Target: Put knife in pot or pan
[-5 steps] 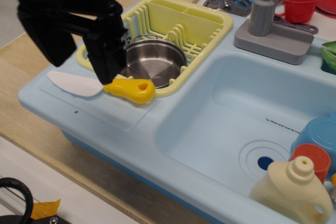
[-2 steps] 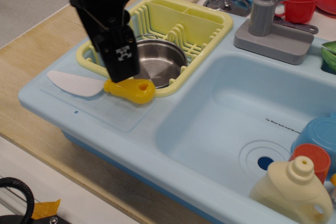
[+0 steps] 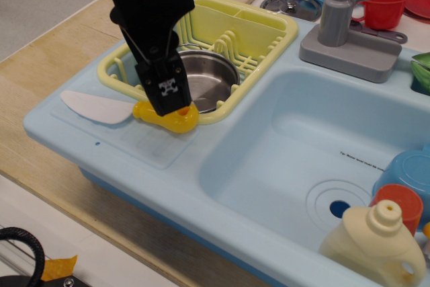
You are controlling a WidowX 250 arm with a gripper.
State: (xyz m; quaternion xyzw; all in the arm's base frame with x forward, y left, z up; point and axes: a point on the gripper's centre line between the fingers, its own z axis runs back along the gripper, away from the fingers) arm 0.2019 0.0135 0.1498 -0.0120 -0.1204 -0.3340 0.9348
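Since a moment ago I have come down and shifted toward the right, so my claw (image 3: 169,107) now sits directly over the yellow handle of the knife (image 3: 127,111) and covers part of it. My fingers are still open, not closed on the handle. The knife lies flat on the pale blue counter of the sink unit (image 3: 127,149), white blade pointing left, just in front of the yellow drying rack (image 3: 259,31). The steel pot (image 3: 205,80) stands inside that rack, right behind my claw.
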